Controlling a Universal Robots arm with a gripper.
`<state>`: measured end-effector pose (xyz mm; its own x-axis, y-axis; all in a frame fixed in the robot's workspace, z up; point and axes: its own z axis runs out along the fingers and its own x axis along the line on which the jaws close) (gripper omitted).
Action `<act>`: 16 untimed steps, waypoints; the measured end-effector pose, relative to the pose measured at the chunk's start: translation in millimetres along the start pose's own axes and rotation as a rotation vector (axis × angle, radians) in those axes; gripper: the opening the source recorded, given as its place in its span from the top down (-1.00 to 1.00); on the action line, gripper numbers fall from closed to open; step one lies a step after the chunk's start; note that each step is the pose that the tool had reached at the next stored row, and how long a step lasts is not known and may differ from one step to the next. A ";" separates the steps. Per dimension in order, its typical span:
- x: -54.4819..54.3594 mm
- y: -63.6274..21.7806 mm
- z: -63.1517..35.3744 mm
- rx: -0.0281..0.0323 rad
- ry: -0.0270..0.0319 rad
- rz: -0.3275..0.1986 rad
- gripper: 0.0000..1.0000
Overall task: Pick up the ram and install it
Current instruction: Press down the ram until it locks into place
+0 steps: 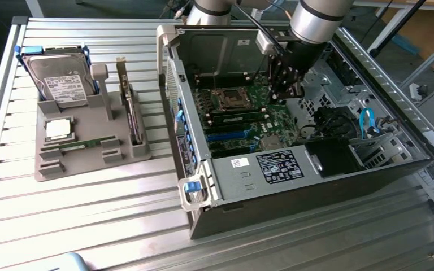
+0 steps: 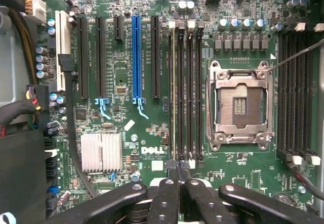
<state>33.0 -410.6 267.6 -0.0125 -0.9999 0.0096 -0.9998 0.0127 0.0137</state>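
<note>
The ram (image 1: pixel 77 145), a thin green stick, lies flat in a slot of the grey holder (image 1: pixel 89 164) at the exterior view's left, outside the computer case. My gripper (image 1: pixel 286 90) hangs inside the open case (image 1: pixel 277 169), above the motherboard (image 1: pixel 255 121) and well away from the stick. In the wrist view my gripper (image 2: pixel 177 169) has its black fingers (image 2: pixel 164 198) drawn together, with nothing visible between them. They sit over the end of the long memory slots (image 2: pixel 185 92) beside the empty processor socket (image 2: pixel 240 105). One of those slots shows a pale thin edge along its length.
The holder also carries a hard drive (image 1: pixel 60 79), a square silver processor chip (image 1: pixel 57 129) and an upright dark expansion card (image 1: pixel 131 116). The case walls surround the gripper. A blue cable (image 1: pixel 366 123) and black wiring lie inside the case at the exterior view's right.
</note>
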 end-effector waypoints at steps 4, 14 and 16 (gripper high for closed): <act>-0.1 -0.1 7.1 0.0002 -0.0001 0.000 0.79; -0.2 -0.3 22.0 0.0002 0.0000 0.000 0.79; -0.2 -0.3 22.9 0.0001 0.0002 0.000 0.79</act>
<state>33.0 -410.7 244.7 -0.0125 -0.9999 0.0098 -0.9998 0.0127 0.0136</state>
